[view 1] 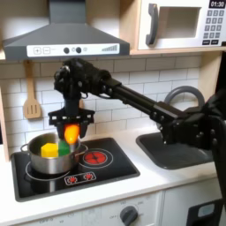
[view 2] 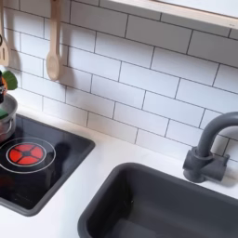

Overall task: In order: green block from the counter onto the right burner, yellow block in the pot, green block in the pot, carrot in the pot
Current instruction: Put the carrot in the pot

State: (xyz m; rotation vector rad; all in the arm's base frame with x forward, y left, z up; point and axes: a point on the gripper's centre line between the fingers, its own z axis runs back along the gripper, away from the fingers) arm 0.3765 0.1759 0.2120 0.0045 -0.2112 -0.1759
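In the first exterior view the black gripper (view 1: pixel 71 126) hangs over the pot (view 1: pixel 35 164), shut on the orange carrot (view 1: pixel 70 134), which points down just above the rim. The shiny steel pot stands on the left burner of the black stovetop. Inside it lie the yellow block (view 1: pixel 48 149) and, beside it toward the first exterior view's right, the green block (view 1: pixel 64 151). The right burner (view 1: pixel 95 158) with its red rings is bare; it is also in the second exterior view (view 2: pixel 26 153). A sliver of the pot (view 2: pixel 5 113) with something green above it shows at the second exterior view's left edge.
A wooden spoon (view 2: pixel 53 51) hangs on the tiled wall behind the stove. The dark grey sink (view 2: pixel 158 204) with its grey faucet (view 2: pixel 209 149) lies beside the stovetop on the white counter (view 2: pixel 84 186). A range hood (view 1: pixel 62 40) and a microwave (view 1: pixel 181 24) sit overhead.
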